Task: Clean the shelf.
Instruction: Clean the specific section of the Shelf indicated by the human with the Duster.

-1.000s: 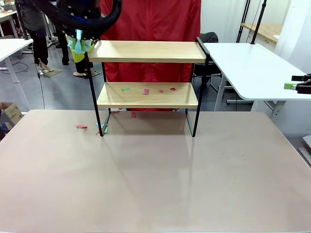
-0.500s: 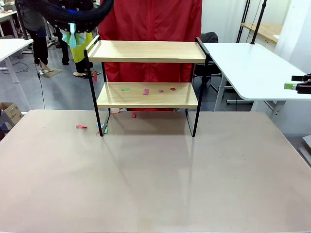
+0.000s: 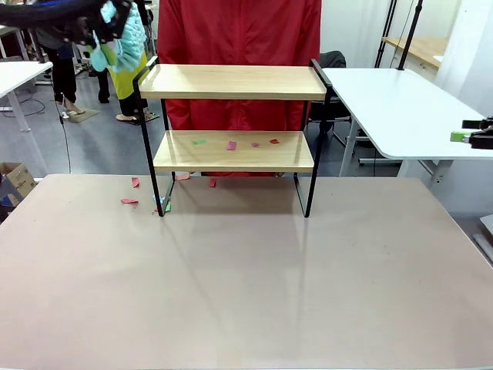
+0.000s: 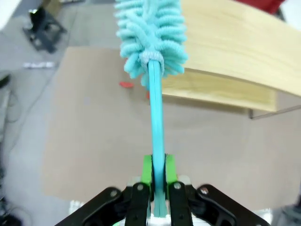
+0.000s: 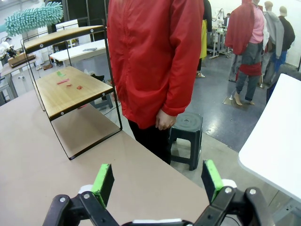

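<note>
Duster (image 3: 125, 35) higher; new scrap (image 3: 135, 183) on table (image 3: 246, 293)

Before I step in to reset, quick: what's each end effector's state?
Left end effector: shut on the handle of the duster.
Right end effector: open, holding nothing.

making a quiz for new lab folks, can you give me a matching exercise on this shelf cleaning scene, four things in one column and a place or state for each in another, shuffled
Things
1. teal duster
2. paper scraps
3. right gripper
4. top board

Places or states
a. open, holding nothing
b. bare of scraps
c. clamped in the left gripper
d. lying on the lower board

Pairs: 1-c, 2-d, 3-a, 4-b
</note>
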### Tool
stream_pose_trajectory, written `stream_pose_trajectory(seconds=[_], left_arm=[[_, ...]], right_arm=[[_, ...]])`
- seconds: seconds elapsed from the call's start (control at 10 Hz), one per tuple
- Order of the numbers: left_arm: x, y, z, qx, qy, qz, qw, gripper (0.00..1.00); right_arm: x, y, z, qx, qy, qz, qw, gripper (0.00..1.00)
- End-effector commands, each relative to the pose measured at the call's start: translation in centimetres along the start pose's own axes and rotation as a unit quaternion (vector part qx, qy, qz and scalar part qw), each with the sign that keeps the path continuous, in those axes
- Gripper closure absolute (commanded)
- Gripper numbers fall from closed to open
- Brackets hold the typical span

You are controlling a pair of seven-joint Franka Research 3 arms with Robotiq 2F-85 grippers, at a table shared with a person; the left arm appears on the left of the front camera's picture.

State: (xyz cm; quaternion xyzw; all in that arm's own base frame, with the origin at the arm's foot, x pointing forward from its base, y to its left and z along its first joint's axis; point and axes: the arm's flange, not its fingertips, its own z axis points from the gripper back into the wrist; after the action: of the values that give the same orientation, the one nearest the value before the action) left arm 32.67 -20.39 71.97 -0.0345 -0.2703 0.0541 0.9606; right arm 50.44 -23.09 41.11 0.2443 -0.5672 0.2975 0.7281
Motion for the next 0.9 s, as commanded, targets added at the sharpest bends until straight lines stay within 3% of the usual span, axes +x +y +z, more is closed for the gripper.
stream_pose_trajectory(seconds=[0.0, 0.4, 0.8], left_arm=[[-1.9, 3.8, 0.9, -0.109, 0.015, -0.053, 0.992, 0.87], [-3.2, 7.4, 2.4, -0.261, 0.022, -0.137, 0.955, 0.87], [-3.7, 7.5, 2.9, -0.327, 0.053, -0.331, 0.884, 0.87]], right_arm=[[0.5, 0.3, -0.2, -0.008, 0.008, -0.005, 1.0, 0.0], [0.5, 0.3, -0.2, -0.008, 0.008, -0.005, 1.0, 0.0], [0.5, 0.3, -0.2, -0.008, 0.008, -0.005, 1.0, 0.0]])
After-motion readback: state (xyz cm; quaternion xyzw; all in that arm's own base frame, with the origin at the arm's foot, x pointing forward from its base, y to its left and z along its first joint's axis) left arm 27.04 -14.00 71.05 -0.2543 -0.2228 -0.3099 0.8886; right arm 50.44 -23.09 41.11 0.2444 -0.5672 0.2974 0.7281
